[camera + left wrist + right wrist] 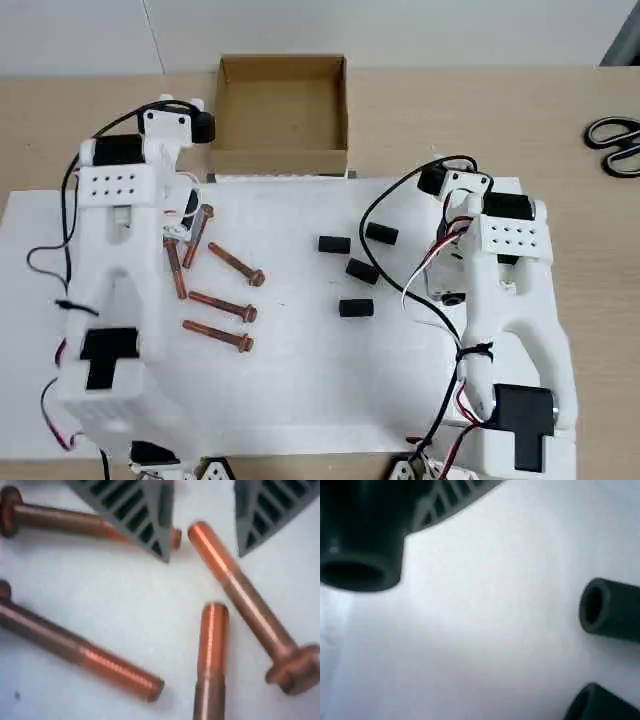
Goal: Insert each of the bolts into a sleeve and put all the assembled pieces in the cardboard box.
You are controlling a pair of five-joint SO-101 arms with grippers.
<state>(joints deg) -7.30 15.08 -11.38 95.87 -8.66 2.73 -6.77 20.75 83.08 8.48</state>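
Observation:
Several copper bolts lie on the white board's left half, among them one (237, 263) and another (218, 336). My left gripper (202, 555) hangs open just above them. The threaded end of one bolt (240, 600) lies between its grey fingers (145, 520), and another bolt (75, 522) passes under one finger. Black sleeves (334, 244) (361, 270) (355, 308) lie mid-board. My right gripper (455, 290) is low over the board's right part, shut on a black sleeve (362, 545) whose bore faces the camera. The cardboard box (282, 110) stands open at the back.
The white foam board (300, 400) covers most of the wooden table. Scissors (615, 145) lie at the far right edge. Two loose sleeves (610, 610) (600, 702) lie close to my right gripper. Cables trail from both arms.

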